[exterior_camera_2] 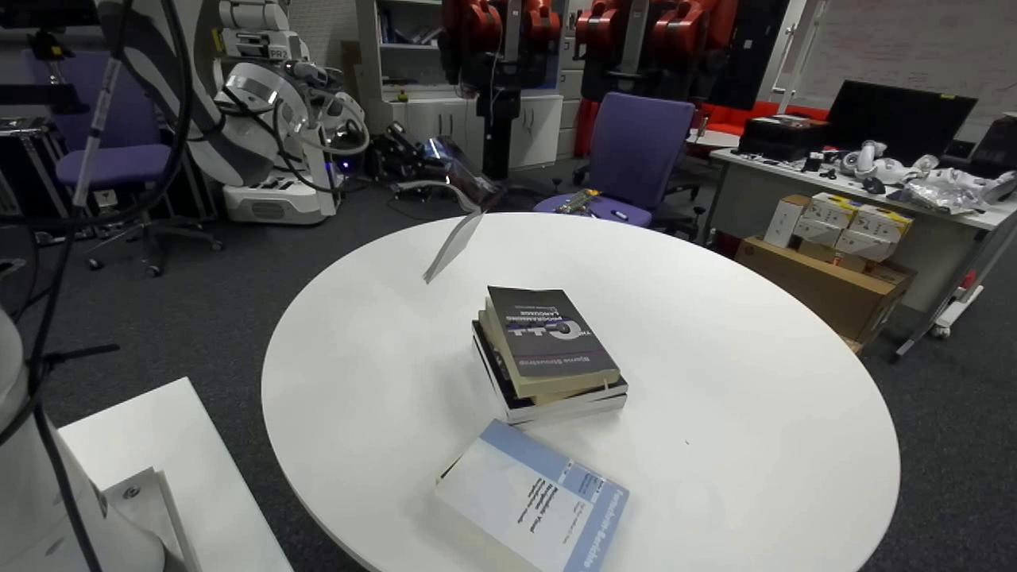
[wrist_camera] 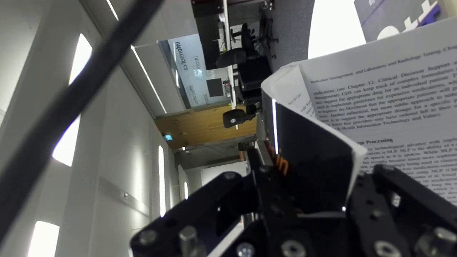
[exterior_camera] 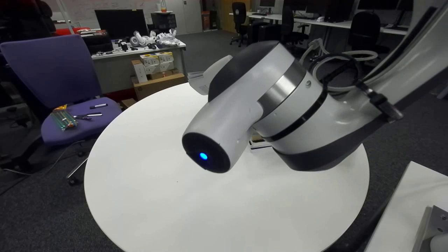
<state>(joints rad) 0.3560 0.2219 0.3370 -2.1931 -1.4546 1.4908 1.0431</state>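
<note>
Open book (wrist_camera: 403,117): matt white paper pages, cover (wrist_camera: 310,153) dark, smooth, some gloss. Gripper (wrist_camera: 310,203): black, plastic or metal hard to tell, bolts (wrist_camera: 245,249) shiny metal. Arm (exterior_camera: 224,108): smooth white shell, hard plastic look, semi-gloss, plus satin metal band (exterior_camera: 285,87). Table (exterior_camera: 147,196): smooth white laminate look, soft sheen. Grey book (exterior_camera_2: 548,338): card cover, mostly matt. Blue-and-white book (exterior_camera_2: 516,500): smooth card cover, slight shine. Chair (exterior_camera: 49,66): matt purple cloth. Box (exterior_camera_2: 802,286): plain brown cardboard, matt. Carpet (exterior_camera: 45,217): rough, matt. Panel (wrist_camera: 200,126): wood look, smooth.
</note>
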